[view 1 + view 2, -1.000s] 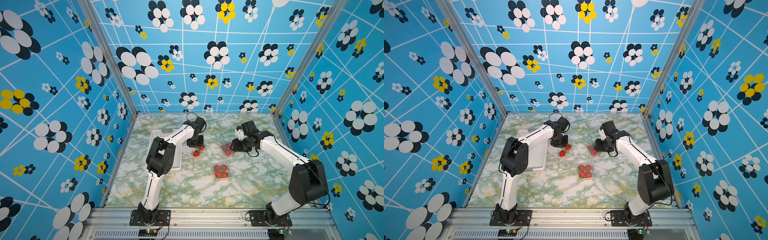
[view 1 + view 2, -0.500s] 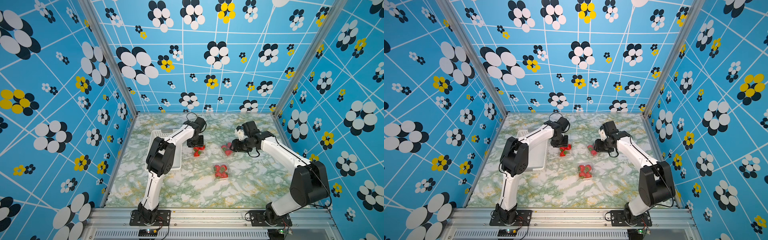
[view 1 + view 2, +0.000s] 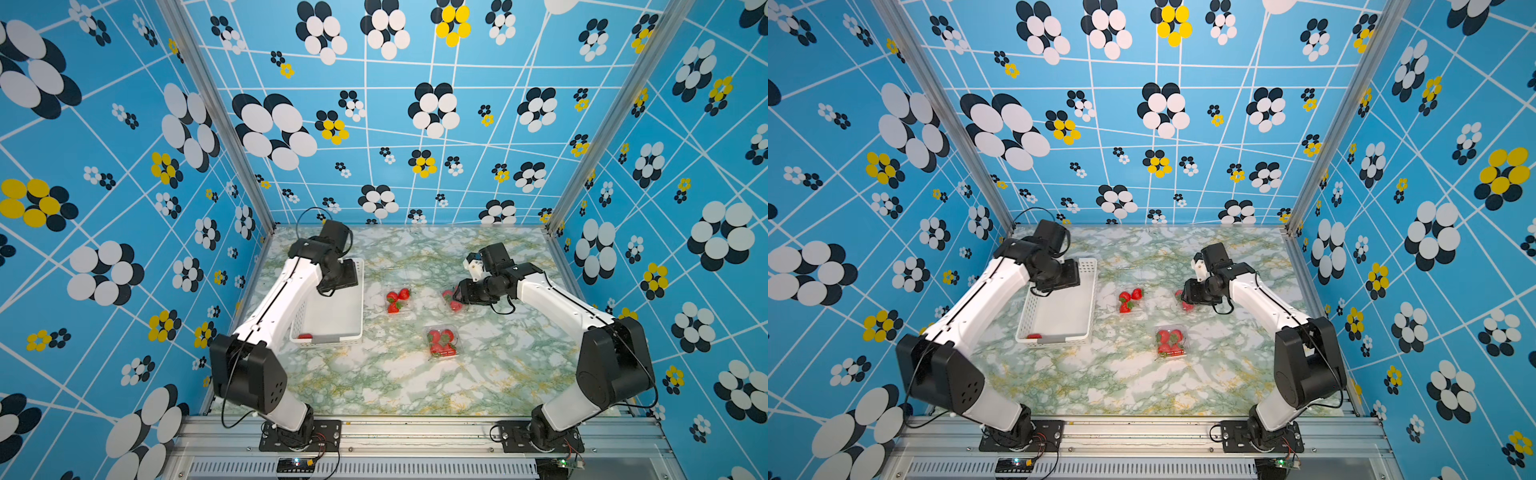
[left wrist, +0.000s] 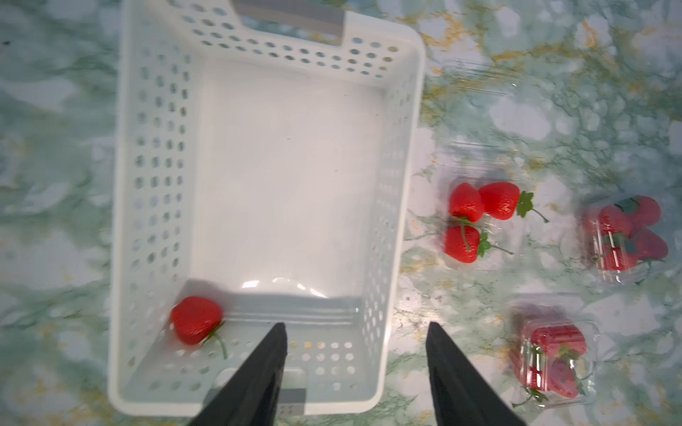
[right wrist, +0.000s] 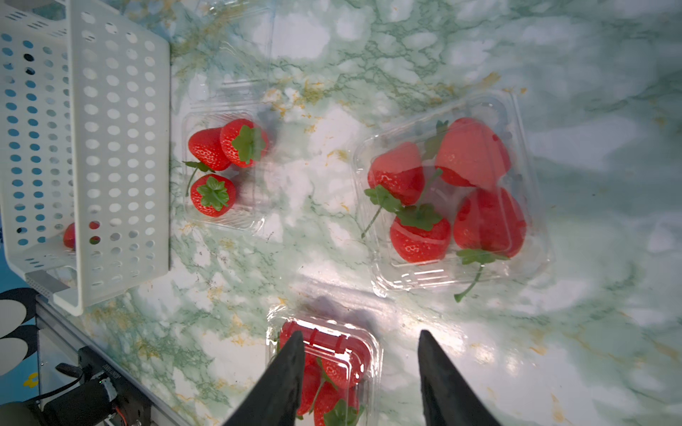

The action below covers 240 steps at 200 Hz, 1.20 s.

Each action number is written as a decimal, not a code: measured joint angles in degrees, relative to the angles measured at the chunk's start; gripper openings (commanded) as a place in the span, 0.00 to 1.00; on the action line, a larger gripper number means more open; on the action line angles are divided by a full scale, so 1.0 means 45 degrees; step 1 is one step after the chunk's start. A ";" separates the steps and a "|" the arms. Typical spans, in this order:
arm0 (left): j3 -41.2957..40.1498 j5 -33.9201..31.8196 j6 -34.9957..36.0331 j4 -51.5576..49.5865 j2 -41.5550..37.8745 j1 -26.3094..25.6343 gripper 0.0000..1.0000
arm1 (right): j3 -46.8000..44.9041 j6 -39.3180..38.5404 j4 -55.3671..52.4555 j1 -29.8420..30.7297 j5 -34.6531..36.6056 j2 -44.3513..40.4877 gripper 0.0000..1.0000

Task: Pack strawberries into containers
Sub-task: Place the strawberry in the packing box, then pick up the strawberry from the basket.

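An open clear container (image 3: 397,300) (image 4: 476,221) (image 5: 221,169) right of the basket holds three strawberries. Two closed containers full of strawberries lie further right: one (image 3: 453,301) (image 5: 454,195) under my right wrist, one (image 3: 442,343) (image 5: 324,365) nearer the front. A single strawberry (image 4: 195,319) (image 3: 305,336) lies in a corner of the basket. My left gripper (image 4: 355,326) (image 3: 338,276) hangs open and empty above the basket's far end. My right gripper (image 5: 360,333) (image 3: 457,295) is open, with nothing between its fingers, above the closed containers.
The white perforated basket (image 3: 357,291) (image 4: 402,184) (image 5: 121,147) stands at the left of the green marbled table (image 3: 395,382). Blue patterned walls close in the back and both sides. A metal rail with the arm bases runs along the front.
My left gripper has opened and swung left from over the open container to above the basket. A third strawberry now lies in that container. The right arm has barely moved.
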 measured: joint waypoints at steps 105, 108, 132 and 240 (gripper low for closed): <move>-0.3220 -0.0432 0.1005 -0.0869 0.0627 0.2147 0.64 | -0.0034 0.0141 0.0364 0.0665 -0.0238 0.0015 0.51; -0.3259 -0.0432 0.1025 -0.0840 0.0670 0.2200 0.64 | -0.0034 0.0141 0.0359 0.0665 -0.0233 0.0015 0.51; -0.3614 -0.0359 0.1030 -0.0631 0.1171 0.2443 0.65 | -0.0039 0.0141 0.0359 0.0665 -0.0233 0.0015 0.51; -0.4464 0.0369 0.0879 0.0083 0.1486 0.3293 0.64 | -0.0131 0.0136 0.0369 0.0665 -0.0238 0.0146 0.51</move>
